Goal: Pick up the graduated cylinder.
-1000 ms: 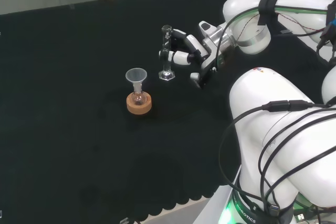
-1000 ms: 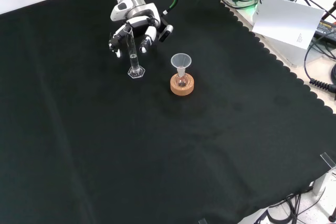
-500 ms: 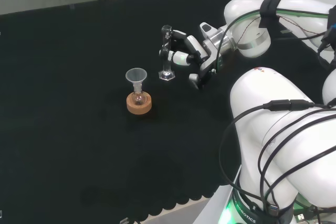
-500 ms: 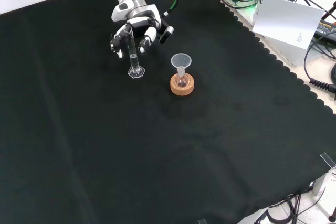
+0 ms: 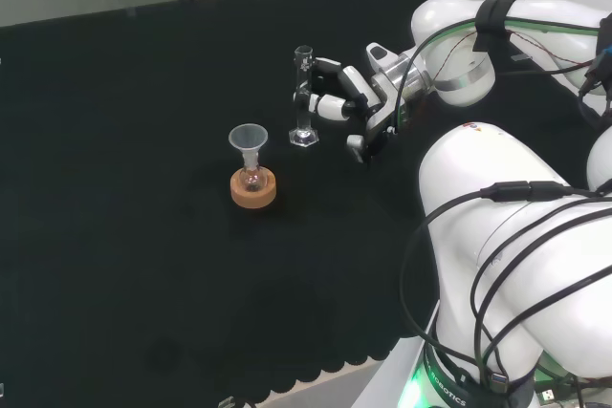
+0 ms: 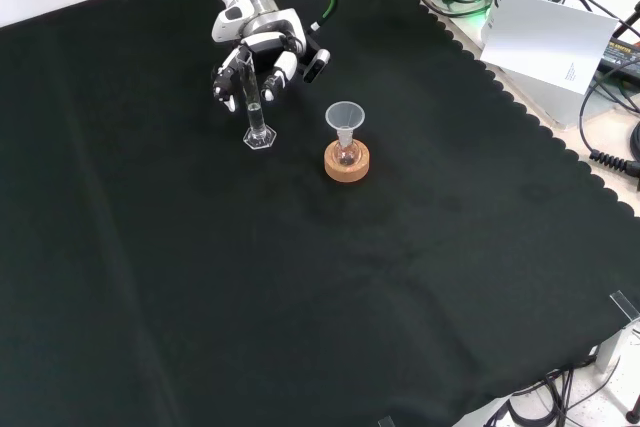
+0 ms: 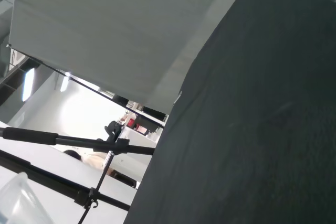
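Hand (image 5: 356,102) still, fingers (image 6: 245,69) now curling around cylinder (image 5: 303,97). Cylinder upright between my fingers, base on cloth (image 6: 300,277). Grip nearly made; I lift next. Funnel (image 5: 249,140) near.

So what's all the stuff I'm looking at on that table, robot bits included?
graduated cylinder: one, clear, standing upright on the cloth, hand's fingers curled round it.
funnel: one, clear greyish, sitting in the neck of a small flask, left of the cylinder in the head view.
small flask: one, clear glass, on the cork ring.
cork ring: one, tan, the flask's stand.
black cloth: one, covering the bench.
white card: one, past the cloth's edge, upper right of the front view.
cables: several, dark, beside the card.
hand: one, black and white, closed on the cylinder.
arm: one, white, at the head view's right.
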